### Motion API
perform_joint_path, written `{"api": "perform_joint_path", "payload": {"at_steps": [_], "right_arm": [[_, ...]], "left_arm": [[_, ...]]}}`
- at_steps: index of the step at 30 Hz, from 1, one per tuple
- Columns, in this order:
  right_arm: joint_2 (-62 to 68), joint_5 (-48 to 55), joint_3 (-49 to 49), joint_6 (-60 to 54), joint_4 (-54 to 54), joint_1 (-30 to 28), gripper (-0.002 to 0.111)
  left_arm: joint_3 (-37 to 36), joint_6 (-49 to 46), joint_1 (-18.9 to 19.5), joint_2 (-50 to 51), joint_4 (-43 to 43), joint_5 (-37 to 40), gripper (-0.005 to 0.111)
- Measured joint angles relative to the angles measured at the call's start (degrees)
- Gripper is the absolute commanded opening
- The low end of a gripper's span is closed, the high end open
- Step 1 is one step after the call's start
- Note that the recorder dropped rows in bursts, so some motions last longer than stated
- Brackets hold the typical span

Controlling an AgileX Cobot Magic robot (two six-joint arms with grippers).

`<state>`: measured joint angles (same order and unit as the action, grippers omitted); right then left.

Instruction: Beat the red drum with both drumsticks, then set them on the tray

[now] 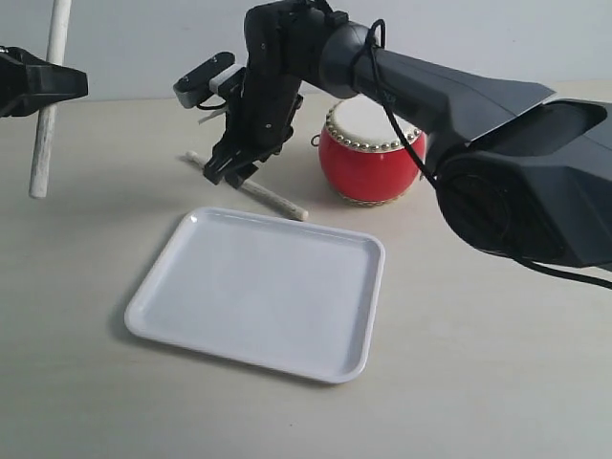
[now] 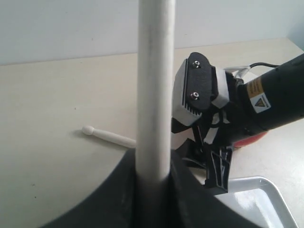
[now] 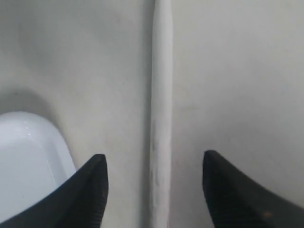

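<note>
Right tool [image 3: 153, 156], jaws wide and empty, straddles a slim pale wooden drumstick [image 3: 161, 95] on the beige worktop [image 3: 237, 71], poised to grasp it; my left tool [image 1: 57, 86] clamps the second drumstick [image 1: 43, 143] upright.

Glossy red drum [image 1: 371, 164], shiny smooth plastic tray [image 1: 258, 287], matt pale wooden drumsticks [image 1: 277, 203], matt tabletop [image 1: 478, 373].

Bare tabletop [image 1: 497, 382] and blank wall [image 1: 143, 48] suggest a lab.

Yellow warning-triangle sticker [image 2: 257, 96] on right arm [image 2: 285, 85], wording illegible.
</note>
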<state>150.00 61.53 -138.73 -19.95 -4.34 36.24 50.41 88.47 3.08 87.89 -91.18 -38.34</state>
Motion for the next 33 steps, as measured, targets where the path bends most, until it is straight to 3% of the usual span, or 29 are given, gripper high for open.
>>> {"api": "perform_joint_path", "payload": {"at_steps": [25, 30, 33], "right_arm": [[2.57, 3.41, -0.12, 1.7, 3.71, 0.0, 0.054], [3.64, 3.15, -0.43, 1.84, 2.87, 0.0, 0.048], [3.74, 3.15, -0.52, 1.84, 2.51, 0.0, 0.037]], "left_arm": [[0.0, 0.0, 0.0, 0.0, 0.0, 0.0, 0.0], [0.0, 0.0, 0.0, 0.0, 0.0, 0.0, 0.0], [0.0, 0.0, 0.0, 0.0, 0.0, 0.0, 0.0]]}}
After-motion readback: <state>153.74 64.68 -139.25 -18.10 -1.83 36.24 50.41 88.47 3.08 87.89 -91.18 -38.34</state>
